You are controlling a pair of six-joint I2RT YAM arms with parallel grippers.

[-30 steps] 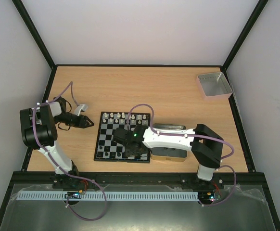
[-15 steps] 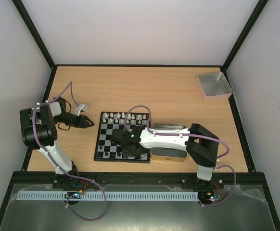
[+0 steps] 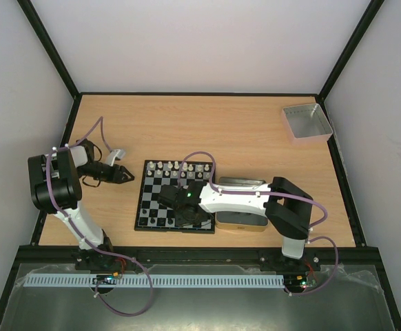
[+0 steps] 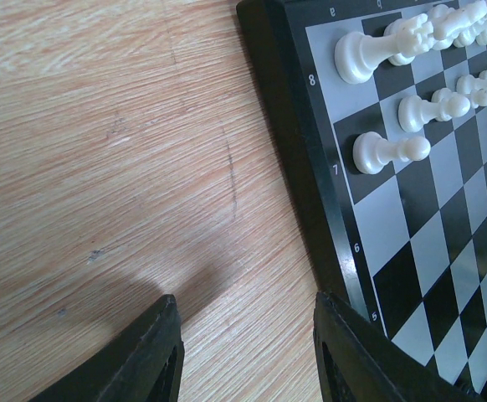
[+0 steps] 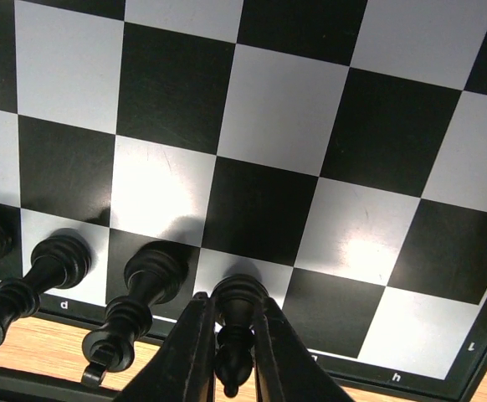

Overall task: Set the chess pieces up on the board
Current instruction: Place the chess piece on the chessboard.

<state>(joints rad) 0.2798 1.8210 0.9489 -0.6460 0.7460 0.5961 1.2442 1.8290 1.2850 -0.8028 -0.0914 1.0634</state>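
One black piece (image 5: 235, 331) now stands in the board's (image 5: 285, 126) near row after the right hand (image 5: 231, 303) swung nearer; fingers hug it, grip or release unclear. Left hand (image 4: 243, 301) released, empty, over bench (image 4: 101, 167).

Over the last second the right arm (image 3: 249, 196) has pulled its elbow leftward. The right jaws have slid slightly left and toward the near edge of the board (image 3: 152, 200), with a black piece (image 5: 236, 322) standing between them.
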